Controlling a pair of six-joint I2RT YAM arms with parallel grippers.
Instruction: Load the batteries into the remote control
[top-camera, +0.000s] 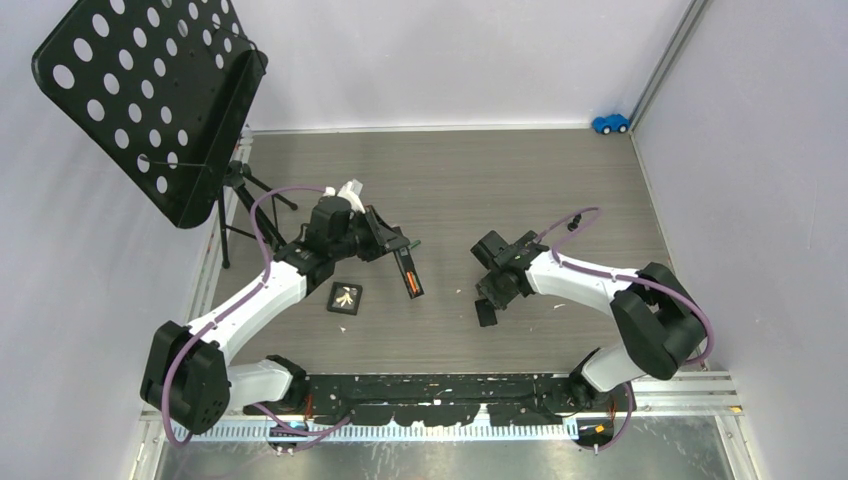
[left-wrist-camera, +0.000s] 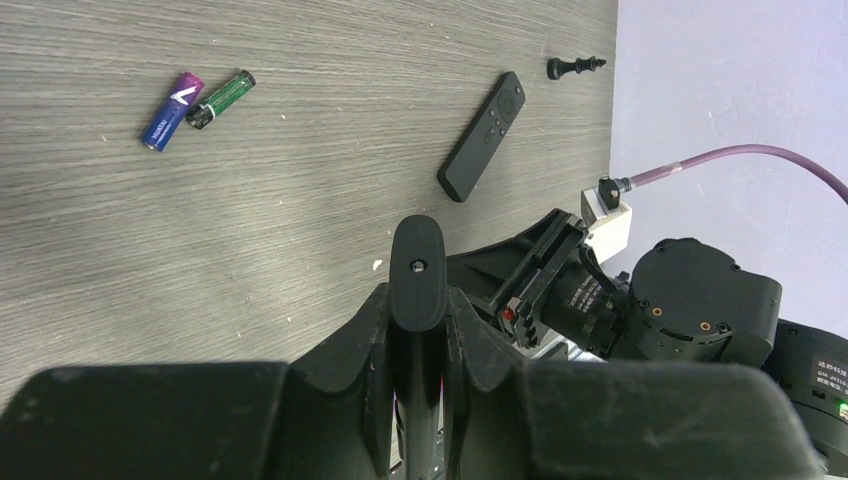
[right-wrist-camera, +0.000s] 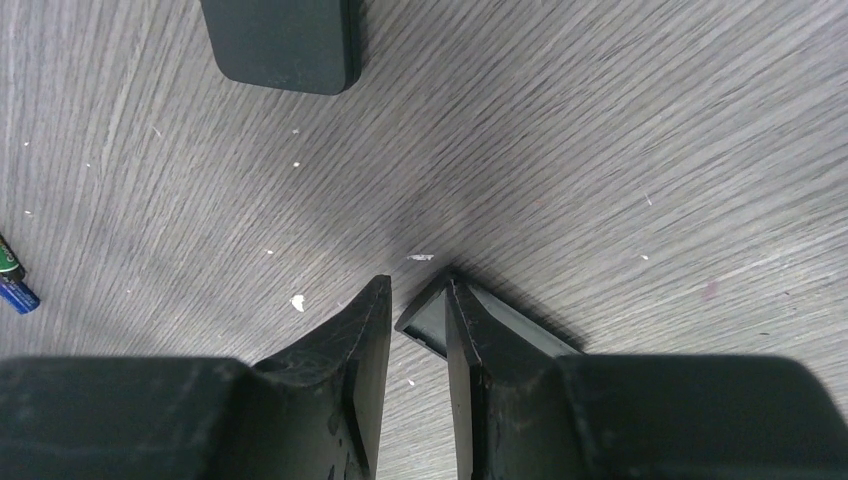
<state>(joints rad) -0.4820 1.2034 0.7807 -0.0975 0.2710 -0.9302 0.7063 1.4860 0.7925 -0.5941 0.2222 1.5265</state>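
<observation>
My left gripper (top-camera: 397, 247) is shut on a black remote (top-camera: 407, 272) and holds it tilted above the table. An orange battery (top-camera: 408, 281) shows in its open back. In the left wrist view the remote (left-wrist-camera: 415, 262) stands up between the jaws of the left gripper (left-wrist-camera: 415, 300). A blue battery (left-wrist-camera: 171, 110) and a green battery (left-wrist-camera: 222, 98) lie together on the table. My right gripper (right-wrist-camera: 418, 282) is low over the table with its jaws a little apart. A corner of the black cover plate (right-wrist-camera: 425, 318) shows between the jaws, and the plate lies under the right finger.
A second black remote (left-wrist-camera: 482, 135) and a black chess piece (left-wrist-camera: 575, 66) lie beyond the right arm. A black square card (top-camera: 345, 298) lies near the left arm. A music stand (top-camera: 150, 100) stands at the back left and a blue toy car (top-camera: 610, 123) in the far corner.
</observation>
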